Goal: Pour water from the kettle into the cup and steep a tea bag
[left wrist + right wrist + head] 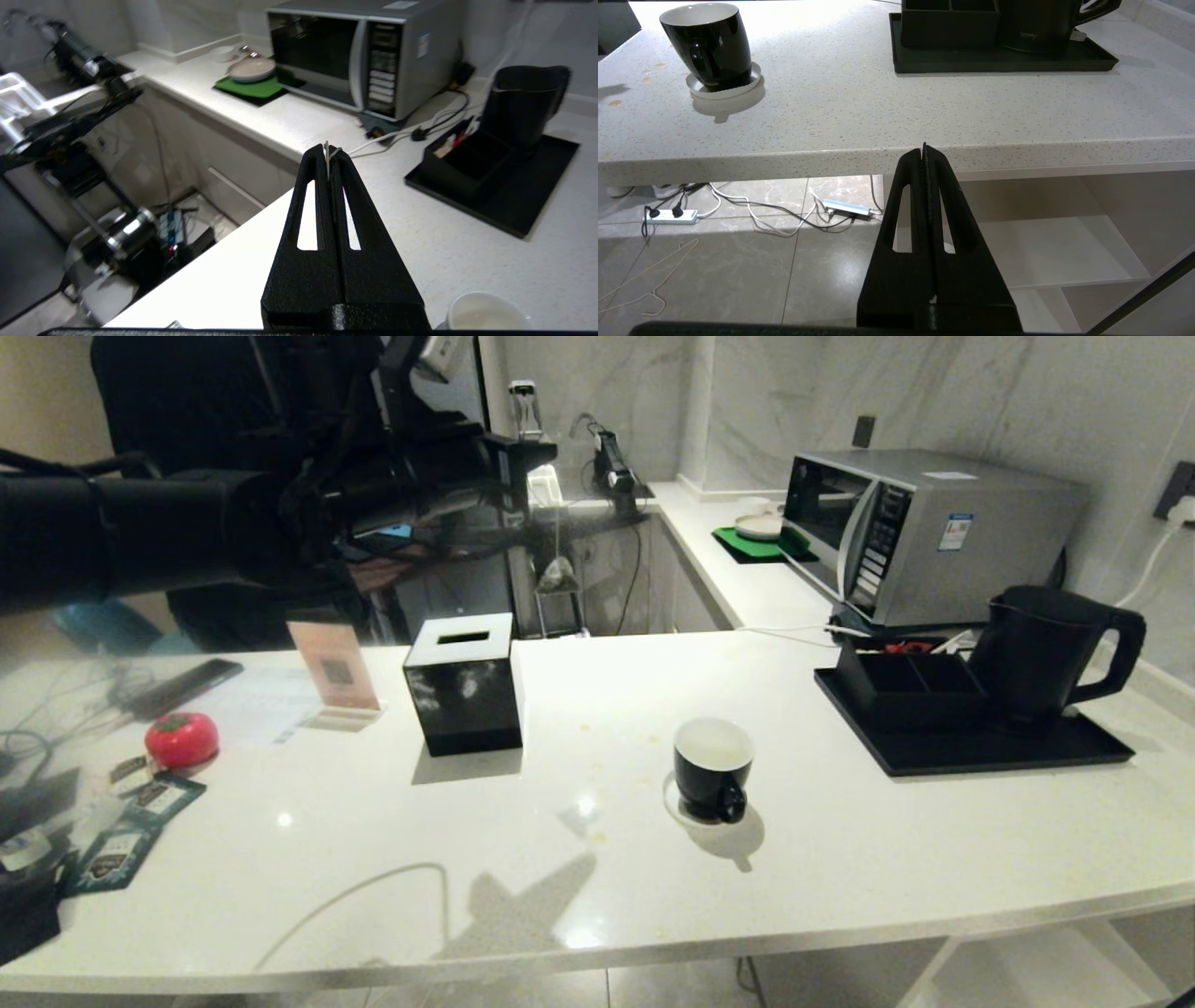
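The left end effector (546, 455) is raised high above the far side of the white speckled stone counter (597, 896), its black fingers pressed together on the thin pale string (328, 156) of the small brownish pyramid-shaped tea bag (558, 575). The tea bag hangs free on that string, in the air above the counter's far edge, just beside and above the glossy black cube-shaped tissue box (464, 686). The small round black cup (712, 767) with a white inside stands upright on its white saucer (724, 88) near the middle of the counter, well apart from the tea bag. The matte black jug-shaped electric kettle (1050, 649) stands on a flat black tray (980, 747) at the right, in front of a silver microwave oven (920, 532). The right end effector (924, 151) is in front of the counter's front edge and higher than it, its fingers pressed together on nothing
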Tool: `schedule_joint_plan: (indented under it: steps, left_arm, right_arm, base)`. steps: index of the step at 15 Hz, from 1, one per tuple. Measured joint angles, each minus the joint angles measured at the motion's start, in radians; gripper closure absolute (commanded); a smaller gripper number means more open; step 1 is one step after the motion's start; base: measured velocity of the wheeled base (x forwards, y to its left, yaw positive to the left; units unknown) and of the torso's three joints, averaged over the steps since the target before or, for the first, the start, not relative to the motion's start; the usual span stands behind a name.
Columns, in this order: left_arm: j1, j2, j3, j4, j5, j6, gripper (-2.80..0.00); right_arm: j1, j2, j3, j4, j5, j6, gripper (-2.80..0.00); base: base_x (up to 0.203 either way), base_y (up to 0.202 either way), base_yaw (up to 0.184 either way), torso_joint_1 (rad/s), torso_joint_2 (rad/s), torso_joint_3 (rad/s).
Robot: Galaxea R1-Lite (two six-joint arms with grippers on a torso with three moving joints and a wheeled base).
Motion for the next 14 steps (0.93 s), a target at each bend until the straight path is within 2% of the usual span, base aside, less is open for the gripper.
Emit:
schedule_joint_plan:
  steps: [14]
  left_arm:
    - [0.197,-0.011,0.001,0.020,-0.004,0.000,0.00]
  right_arm:
    - [0.000,0.000,0.000,0.000,0.000,0.000,0.00]
  base:
    - [0.000,0.000,0.000,0.000,0.00,0.000]
